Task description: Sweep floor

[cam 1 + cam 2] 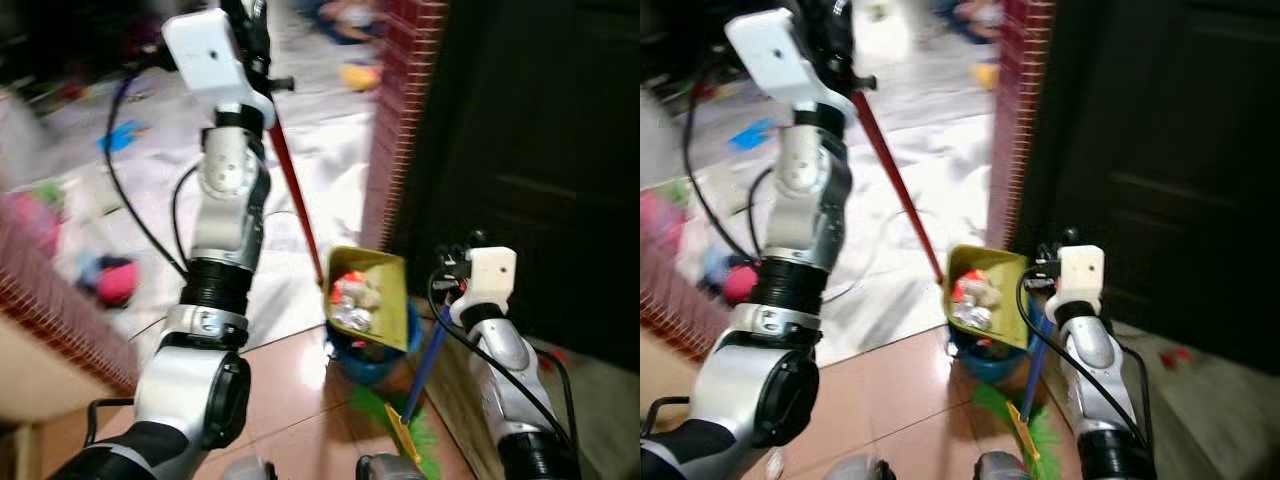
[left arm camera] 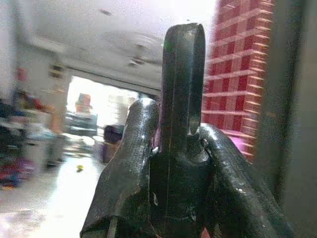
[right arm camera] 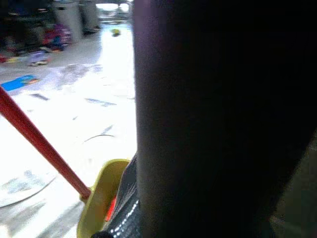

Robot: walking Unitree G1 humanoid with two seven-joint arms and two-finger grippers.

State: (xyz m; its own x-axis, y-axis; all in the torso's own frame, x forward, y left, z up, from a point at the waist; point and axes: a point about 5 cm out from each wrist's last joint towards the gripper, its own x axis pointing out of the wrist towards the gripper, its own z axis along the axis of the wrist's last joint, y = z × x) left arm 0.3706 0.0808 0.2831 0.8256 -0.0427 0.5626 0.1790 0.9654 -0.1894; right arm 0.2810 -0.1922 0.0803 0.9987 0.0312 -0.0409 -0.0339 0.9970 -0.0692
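**Dustpan tipped over bin, both handles gripped**

We judge the yellow plastic dustpan [image 1: 368, 290] on its long red pole [image 1: 296, 190] light but bottom-heavy with wrappers; hold high on the stiff pole. Left gripper [image 2: 178, 148] is clamped on the black handle end [image 2: 182, 79], at 11 o'clock from the pan. The pan hangs tilted over the blue bin [image 1: 372, 358]. Right gripper [image 1: 452, 268], at 3 o'clock of the pan, seems to grip the blue broom stick [image 1: 428, 360] with green bristles [image 1: 400, 415]; its finger state we cannot tell.

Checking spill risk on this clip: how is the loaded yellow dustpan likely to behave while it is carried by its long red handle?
The yellow dustpan hangs low on a long red handle held high in the left gripper, so it probably swings easily. Its load looks like light crumpled wrappers, apt to slide out if it tips.
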